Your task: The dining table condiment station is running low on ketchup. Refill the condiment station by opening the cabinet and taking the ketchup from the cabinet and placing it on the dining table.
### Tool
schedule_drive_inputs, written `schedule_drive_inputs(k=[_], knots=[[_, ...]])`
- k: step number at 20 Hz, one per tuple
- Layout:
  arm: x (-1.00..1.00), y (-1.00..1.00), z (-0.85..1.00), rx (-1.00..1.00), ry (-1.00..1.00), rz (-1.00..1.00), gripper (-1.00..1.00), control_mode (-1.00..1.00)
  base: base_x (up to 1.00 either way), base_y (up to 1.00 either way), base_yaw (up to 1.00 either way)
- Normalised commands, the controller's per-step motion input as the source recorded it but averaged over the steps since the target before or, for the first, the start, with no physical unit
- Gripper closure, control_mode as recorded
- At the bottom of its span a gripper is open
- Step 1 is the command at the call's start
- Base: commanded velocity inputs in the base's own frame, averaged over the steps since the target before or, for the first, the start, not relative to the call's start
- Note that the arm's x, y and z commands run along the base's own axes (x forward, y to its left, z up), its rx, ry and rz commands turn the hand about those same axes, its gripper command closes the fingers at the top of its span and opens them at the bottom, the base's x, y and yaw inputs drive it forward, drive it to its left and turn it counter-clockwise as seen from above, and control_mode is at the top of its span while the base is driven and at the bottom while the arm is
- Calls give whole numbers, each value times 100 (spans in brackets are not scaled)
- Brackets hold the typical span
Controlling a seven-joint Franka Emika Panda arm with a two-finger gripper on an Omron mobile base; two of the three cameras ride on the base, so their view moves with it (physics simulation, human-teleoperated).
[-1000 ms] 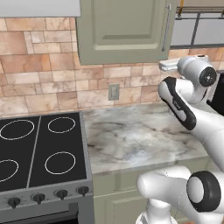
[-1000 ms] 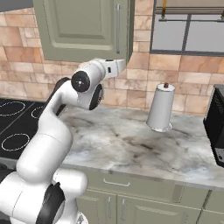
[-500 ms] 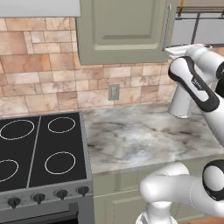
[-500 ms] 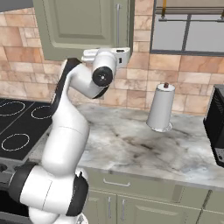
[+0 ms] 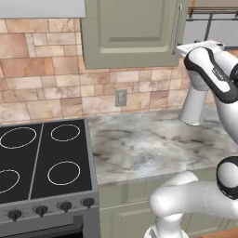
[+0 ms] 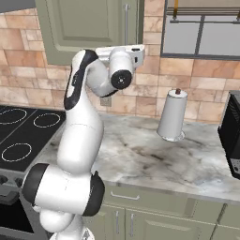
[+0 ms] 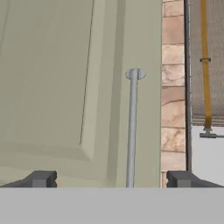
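The sage-green cabinet point(image 5: 130, 32) hangs on the brick wall with its door shut point(image 7: 57, 87). Its long metal bar handle point(image 7: 131, 131) runs straight up the middle of the hand view, near the door's right edge. My gripper point(image 7: 111, 179) is open, with one dark fingertip point(image 7: 41, 178) left of the handle and the other right of it, both short of the door. In the base views my hand point(image 6: 129, 51) is raised just below the cabinet's lower corner, under the handle point(image 6: 125, 23). The ketchup is hidden and the dining table is out of view.
A white paper-towel roll point(image 6: 171, 116) stands on the marbled counter point(image 5: 153, 144) by the wall. A black stove point(image 5: 37, 162) adjoins the counter on the left. A grey-framed window is right of the green cabinet, and a black appliance point(image 6: 232, 136) sits at the far right.
The arm has lifted the hand slightly, to just under the cabinet's handle. The jaws have stayed open.
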Motion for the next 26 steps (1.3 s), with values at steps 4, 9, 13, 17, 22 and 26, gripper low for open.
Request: schedule_drive_inputs(k=[4,9,13,17,22,26], knots=[[42,0,-1,-4,-17,0,-100,-100,0,0,0],[45,0,0,0,-12,0,-100,-100,0,0,0],[47,0,1,0,-2,0,-100,-100,0,0,0],[50,0,10,5,0,0,-100,-100,0,0,0],[37,0,3,2,2,1,-100,-100,0,0,0],[24,0,0,0,3,2,-100,-100,0,0,0]])
